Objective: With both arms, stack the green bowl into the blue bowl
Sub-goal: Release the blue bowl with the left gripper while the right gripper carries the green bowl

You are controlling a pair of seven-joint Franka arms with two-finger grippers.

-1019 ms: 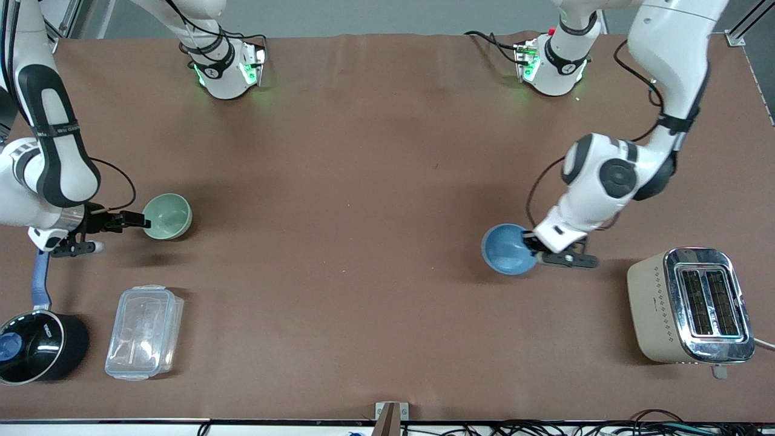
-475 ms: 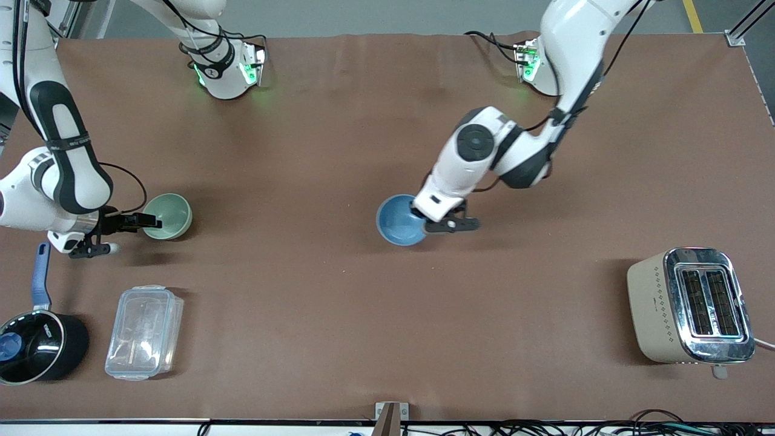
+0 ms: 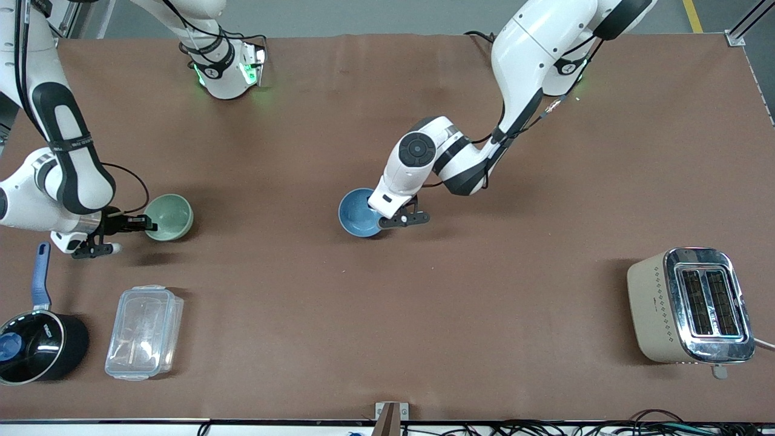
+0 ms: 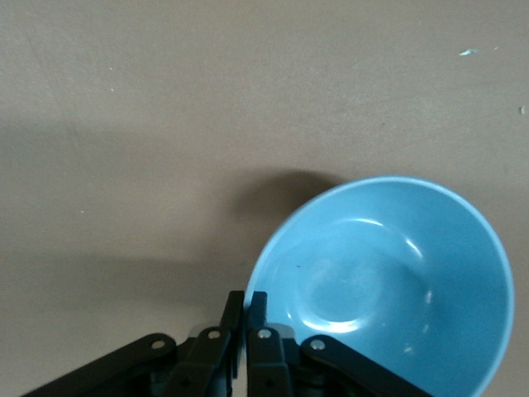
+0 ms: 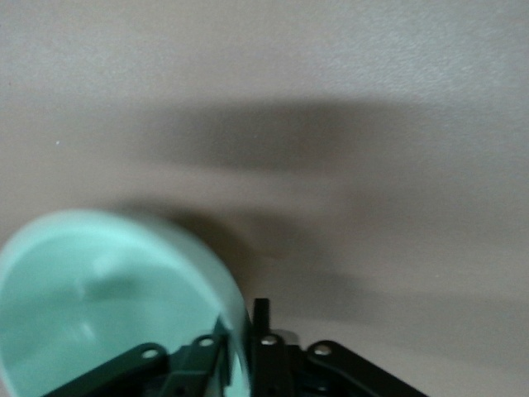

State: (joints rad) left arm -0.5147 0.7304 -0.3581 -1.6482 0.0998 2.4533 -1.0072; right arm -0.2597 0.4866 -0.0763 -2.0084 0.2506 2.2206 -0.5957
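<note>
Front view: the left gripper [image 3: 381, 219] is clamped on the rim of the blue bowl [image 3: 358, 213], which sits upright about midway between the two ends of the brown table [image 3: 387, 303] and roughly halfway between the base edge and the camera-side edge. The right gripper [image 3: 147, 226] pinches the rim of the green bowl [image 3: 170, 216], upright near the right arm's end of the table and well apart from the blue bowl. In the corner at the right arm's end and the camera-side edge stands a black saucepan [image 3: 37, 348] with a blue handle, and a clear plastic container [image 3: 144, 332] lies just beside it. A beige toaster [image 3: 691, 306] stands near the left arm's end, toward the camera-side edge.

Left wrist view: the left gripper [image 4: 245, 308] has its fingers drawn almost together with the thin wall of the blue bowl [image 4: 388, 281] between them, one fingertip inside, one outside. The bowl's inside is empty and glossy.

Right wrist view: the right gripper [image 5: 241, 327] is likewise nearly shut across the rim of the green bowl [image 5: 99, 306], one finger within the bowl, the other outside. Whether either bowl rests on the tabletop or hangs just above it cannot be told.
</note>
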